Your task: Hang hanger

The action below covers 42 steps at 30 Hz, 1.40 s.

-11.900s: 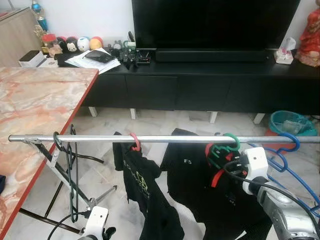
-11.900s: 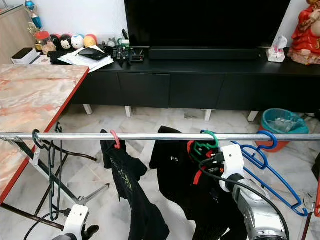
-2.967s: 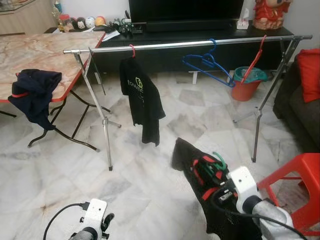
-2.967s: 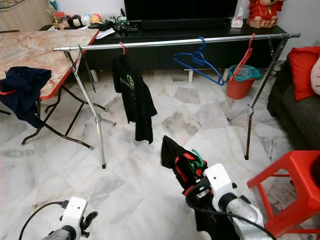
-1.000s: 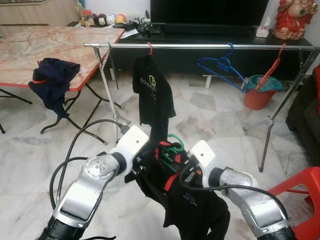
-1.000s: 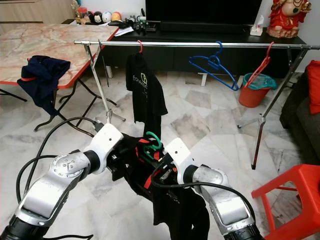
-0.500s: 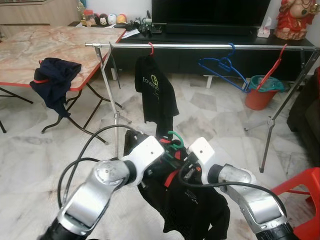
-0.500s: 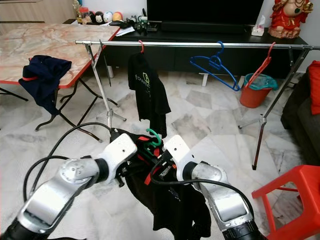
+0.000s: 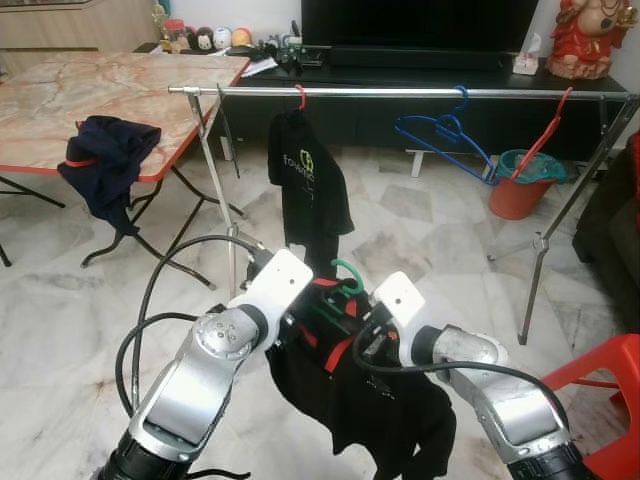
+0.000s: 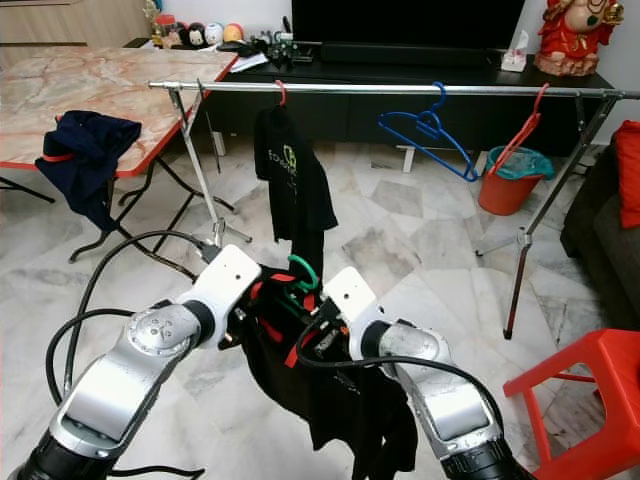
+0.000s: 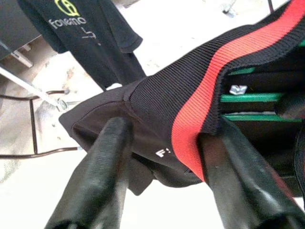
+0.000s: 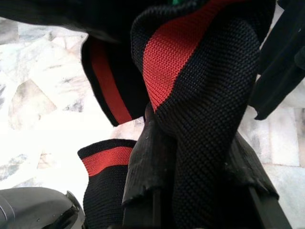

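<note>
Left eye view: I hold both arms out low over the marble floor (image 9: 90,300), and between them hangs a black garment (image 9: 375,410) with red trim on a green hanger (image 9: 345,285), whose hook sticks up between my wrists. My left hand (image 9: 300,325) reaches in from the left against the garment's collar end, and my right hand (image 9: 352,345) meets it from the right, buried in the cloth. Well beyond them stands the clothes rail (image 9: 400,92), carrying a black T-shirt (image 9: 308,185) on a red hanger, a blue hanger (image 9: 440,135) and a red hanger (image 9: 548,135). An orange bucket (image 9: 522,185) sits under the rail's far end. On the left, a dark garment (image 9: 105,165) drapes over the edge of the marble tabletop (image 9: 90,95), and a red stool (image 9: 600,390) stands at my right.

Left wrist view: my left hand's fingers (image 11: 97,183) are spread moderately wide, straddling the black collar with its red stripe; the green hanger bar shows just behind the cloth.

Right wrist view: my right hand's fingers (image 12: 147,176) are narrow, pinched on a thick fold of the black and red knit.
</note>
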Motion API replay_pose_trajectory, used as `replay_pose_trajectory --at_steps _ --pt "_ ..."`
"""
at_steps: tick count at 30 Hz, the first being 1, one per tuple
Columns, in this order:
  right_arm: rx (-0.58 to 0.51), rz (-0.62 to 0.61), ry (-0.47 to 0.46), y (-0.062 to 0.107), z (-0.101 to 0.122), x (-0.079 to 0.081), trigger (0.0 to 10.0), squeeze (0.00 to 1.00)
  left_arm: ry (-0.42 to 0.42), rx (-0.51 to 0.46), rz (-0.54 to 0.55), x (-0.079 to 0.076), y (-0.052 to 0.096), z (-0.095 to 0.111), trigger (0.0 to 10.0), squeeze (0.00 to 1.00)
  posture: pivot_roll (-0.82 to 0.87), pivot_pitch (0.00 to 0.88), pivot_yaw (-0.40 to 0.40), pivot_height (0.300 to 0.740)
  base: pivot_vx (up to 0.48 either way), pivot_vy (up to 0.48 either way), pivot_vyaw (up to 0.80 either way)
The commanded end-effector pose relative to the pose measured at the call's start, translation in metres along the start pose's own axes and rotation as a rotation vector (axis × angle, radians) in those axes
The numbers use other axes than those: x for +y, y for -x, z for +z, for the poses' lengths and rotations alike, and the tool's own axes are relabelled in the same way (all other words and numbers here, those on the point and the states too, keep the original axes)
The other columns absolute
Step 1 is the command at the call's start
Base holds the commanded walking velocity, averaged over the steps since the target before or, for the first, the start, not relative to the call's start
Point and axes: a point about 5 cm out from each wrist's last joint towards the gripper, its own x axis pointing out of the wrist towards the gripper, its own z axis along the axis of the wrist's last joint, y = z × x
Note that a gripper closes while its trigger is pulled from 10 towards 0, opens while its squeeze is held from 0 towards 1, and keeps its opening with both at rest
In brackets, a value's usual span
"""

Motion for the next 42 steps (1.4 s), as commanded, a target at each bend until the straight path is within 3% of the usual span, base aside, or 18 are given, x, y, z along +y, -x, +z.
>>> replay_pose_trajectory --at_steps 1,5,6,7,8,15,20,33,34,35,36,37,42 --pt "-0.021 0.001 0.013 -0.002 0.008 -0.001 10.0 0.00 0.008 0.030 0.026 0.003 0.000 -0.003 10.0 1.00 -0.15 0.000 0.002 0.740 0.000 0.000 0.00" --pt "-0.029 0.008 0.012 -0.002 0.011 0.002 10.0 0.00 0.023 0.036 0.020 -0.002 -0.002 -0.004 10.0 1.00 -0.15 0.000 0.002 0.740 0.000 0.000 0.00" --pt "-0.030 0.009 0.012 -0.002 0.011 0.002 10.0 0.00 0.025 0.036 0.017 -0.003 -0.003 -0.004 10.0 0.69 -0.15 0.000 0.002 0.740 0.000 0.000 0.00" --pt "-0.031 0.011 0.012 -0.002 0.011 0.002 10.0 0.00 0.030 0.038 0.010 -0.004 -0.003 -0.004 10.0 0.69 -0.15 0.000 0.002 0.740 0.000 0.000 0.00" --pt "-0.031 0.011 0.012 -0.002 0.012 0.002 10.0 0.00 0.031 0.039 0.008 -0.004 -0.003 -0.004 10.0 0.00 -0.15 0.000 0.002 0.740 0.000 0.000 0.00" --pt "-0.037 0.016 0.015 -0.003 0.015 0.003 10.0 0.00 0.016 0.047 0.028 -0.006 -0.006 -0.006 10.0 0.00 -0.16 0.000 0.002 0.740 0.000 0.000 0.00" --pt "-0.044 0.015 0.021 -0.001 0.019 0.003 10.0 0.00 -0.068 0.056 0.078 -0.002 -0.006 -0.008 10.0 0.00 -0.16 0.000 0.000 0.740 0.000 0.000 0.00" --pt "-0.062 0.021 0.029 0.001 0.027 0.003 10.0 0.00 -0.013 0.059 0.092 -0.002 -0.011 -0.011 10.0 0.00 -0.16 0.000 -0.002 0.740 0.000 0.000 0.00" --pt "-0.065 0.022 0.030 0.001 0.028 0.003 10.0 0.00 -0.010 0.059 0.088 -0.003 -0.011 -0.012 9.3 0.00 -0.16 0.000 -0.002 0.740 0.000 0.000 0.00" --pt "-0.065 0.022 0.031 0.001 0.028 0.003 10.0 0.00 -0.007 0.058 0.087 -0.003 -0.011 -0.012 3.5 0.00 -0.16 0.000 -0.002 0.740 0.000 0.000 0.00" --pt "-0.065 0.022 0.031 0.001 0.028 0.003 10.0 0.00 -0.007 0.058 0.087 -0.003 -0.011 -0.012 3.5 0.00 -0.16 0.000 -0.002 0.740 0.000 0.000 0.00" --pt "-0.064 0.023 0.031 0.002 0.028 0.003 10.0 0.00 -0.005 0.057 0.084 -0.004 -0.012 -0.013 0.0 0.00 -0.16 0.000 -0.003 0.740 0.000 0.000 0.00" --pt "-0.064 0.022 0.031 0.002 0.029 0.003 10.0 0.00 -0.001 0.057 0.081 -0.005 -0.012 -0.013 0.0 0.00 -0.16 0.000 -0.002 0.740 0.000 0.000 0.00"
